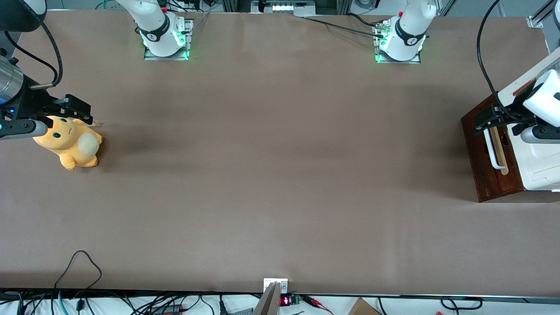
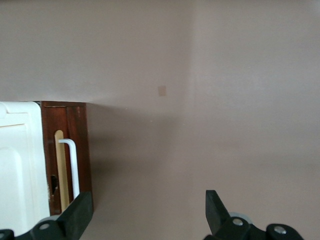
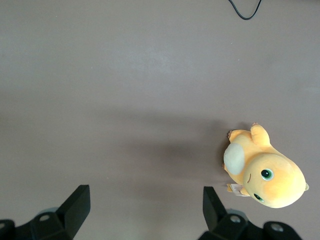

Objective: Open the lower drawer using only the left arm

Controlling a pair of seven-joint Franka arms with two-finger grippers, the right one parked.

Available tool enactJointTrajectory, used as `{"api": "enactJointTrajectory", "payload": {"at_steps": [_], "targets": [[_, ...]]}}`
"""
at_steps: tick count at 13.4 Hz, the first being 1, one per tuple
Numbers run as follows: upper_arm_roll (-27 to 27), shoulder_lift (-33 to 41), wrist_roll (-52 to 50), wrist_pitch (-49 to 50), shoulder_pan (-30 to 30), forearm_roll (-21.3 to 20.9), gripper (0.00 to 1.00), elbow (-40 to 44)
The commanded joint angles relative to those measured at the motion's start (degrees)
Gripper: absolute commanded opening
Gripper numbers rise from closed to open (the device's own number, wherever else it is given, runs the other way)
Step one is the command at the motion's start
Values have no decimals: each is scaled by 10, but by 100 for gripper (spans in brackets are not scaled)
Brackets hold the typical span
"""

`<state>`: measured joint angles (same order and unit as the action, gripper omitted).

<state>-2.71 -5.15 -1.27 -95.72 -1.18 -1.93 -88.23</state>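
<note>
My jaws (image 2: 145, 212) hang spread wide and hold nothing above the lower drawer (image 1: 488, 159) at the working arm's end of the worktop (image 1: 280, 175), whose white bar handle (image 2: 73, 167) lies well below one finger (image 2: 77, 212), its long axis crosswise to my opening.

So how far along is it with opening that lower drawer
Early stage. Done: the left arm has brought its gripper over the lower drawer, still well above the white handle. In hand: the fingers are spread open, with both well above the handle and not gripping it. Left: grasp the handle and pull; whether the drawer is pulled out at all is unclear.
</note>
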Motion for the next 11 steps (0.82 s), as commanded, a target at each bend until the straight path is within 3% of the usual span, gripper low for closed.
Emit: {"api": "enactJointTrajectory", "payload": {"at_steps": [1, 11], "targets": [[2, 4, 0, 10, -6, 3, 100, 12], [7, -7, -23, 55, -15, 1, 100, 17]]}}
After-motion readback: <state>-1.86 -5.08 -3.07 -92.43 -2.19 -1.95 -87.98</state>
